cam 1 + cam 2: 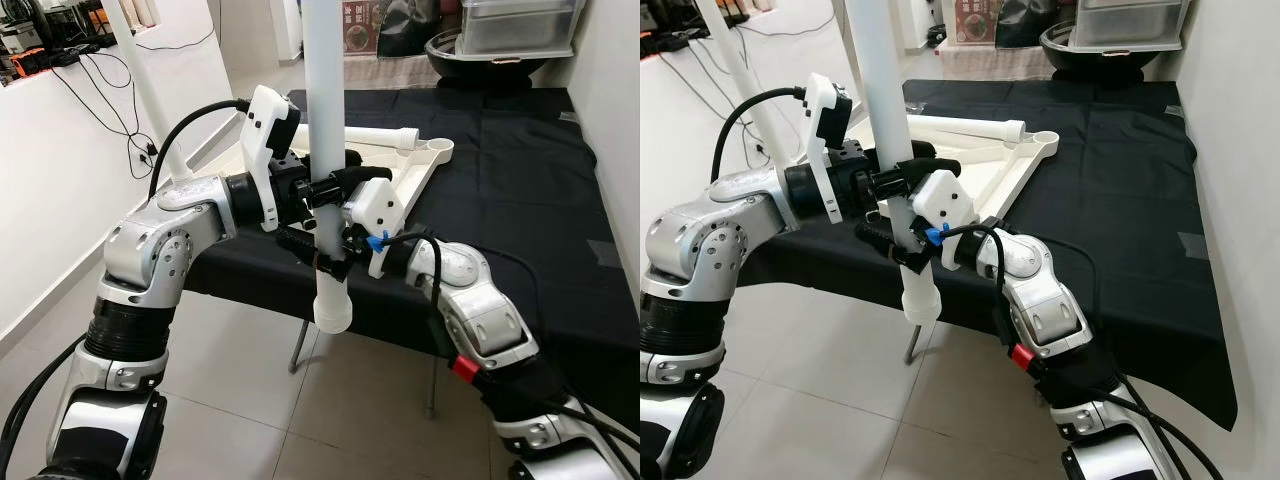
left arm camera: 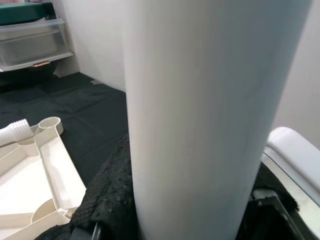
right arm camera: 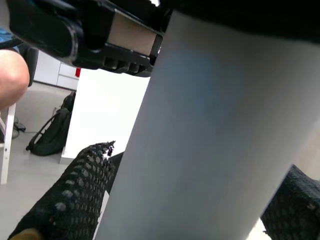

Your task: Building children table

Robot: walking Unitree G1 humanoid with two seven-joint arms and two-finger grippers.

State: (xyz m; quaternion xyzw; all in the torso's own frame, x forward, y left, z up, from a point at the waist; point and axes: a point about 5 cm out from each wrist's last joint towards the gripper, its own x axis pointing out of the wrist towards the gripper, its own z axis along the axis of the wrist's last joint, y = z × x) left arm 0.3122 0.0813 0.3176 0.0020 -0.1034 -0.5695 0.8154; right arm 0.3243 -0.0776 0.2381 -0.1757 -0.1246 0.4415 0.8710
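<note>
We hold the white table leg (image 1: 323,120) upright off the table's (image 1: 520,200) near edge, left gripper (image 1: 318,192) and right gripper (image 1: 335,252) both clamped around it; next, we judge, it must seat in the white tabletop frame's (image 1: 405,175) socket.

The tall white plastic tube (image 1: 325,120) runs out past the top edge of both eye views, so its upper end cannot be seen. Where the left gripper (image 1: 322,190) and the right gripper (image 1: 335,262) meet the tube, their black fingers are partly hidden behind it. In the left wrist view the picture's left edge cuts off part of the cream triangular plastic frame (image 2: 35,170) lying on the black cloth (image 2: 95,115). A bare limb (image 3: 12,75), perhaps a person's knee, is cut by the right wrist picture's edge and too blurred to identify.
</note>
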